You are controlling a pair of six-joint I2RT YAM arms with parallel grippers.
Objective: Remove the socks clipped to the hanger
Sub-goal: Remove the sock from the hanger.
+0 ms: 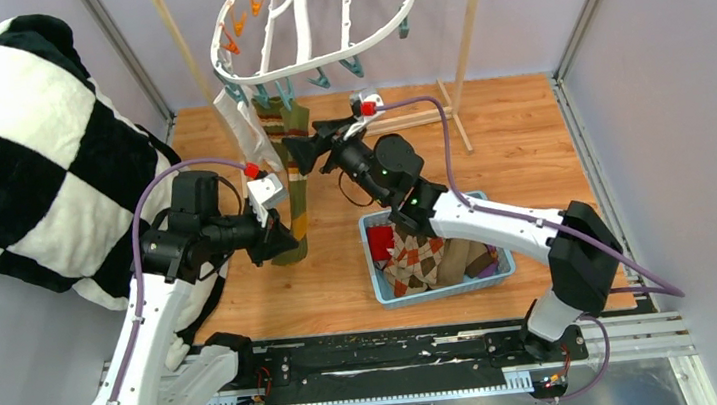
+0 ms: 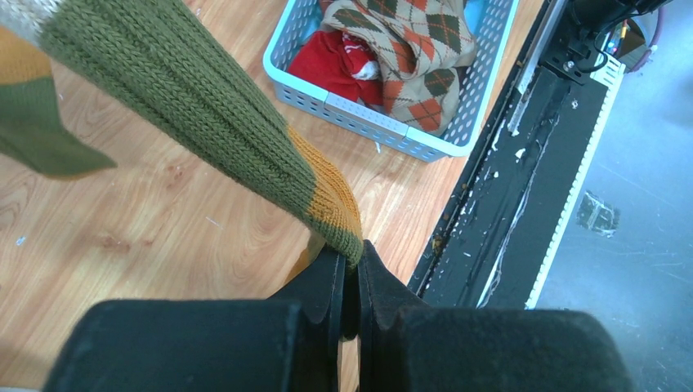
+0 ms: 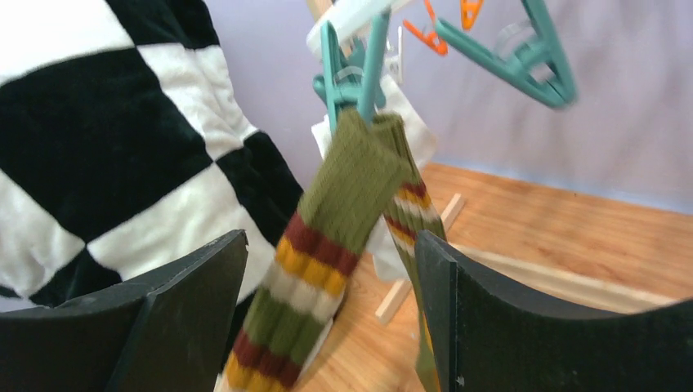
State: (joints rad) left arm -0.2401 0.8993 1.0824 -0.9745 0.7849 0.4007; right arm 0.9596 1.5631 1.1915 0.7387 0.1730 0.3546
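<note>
Partway done: argyle and red socks (image 1: 421, 256) lie in the blue basket (image 1: 380, 286), near right. The left gripper (image 2: 350, 269) clamps the toe of an olive striped sock (image 1: 297, 184) clipped far-left on the hanger (image 1: 216, 55), with the right gripper (image 1: 301, 153) agape beside it.

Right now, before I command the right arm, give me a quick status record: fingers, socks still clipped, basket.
left fingers: shut on toe of olive striped sock
right fingers: open, either side of that sock in wrist view, below its teal clip
still on hanger: two olive striped socks, one white sock
basket: argyle sock and red sock inside
</note>
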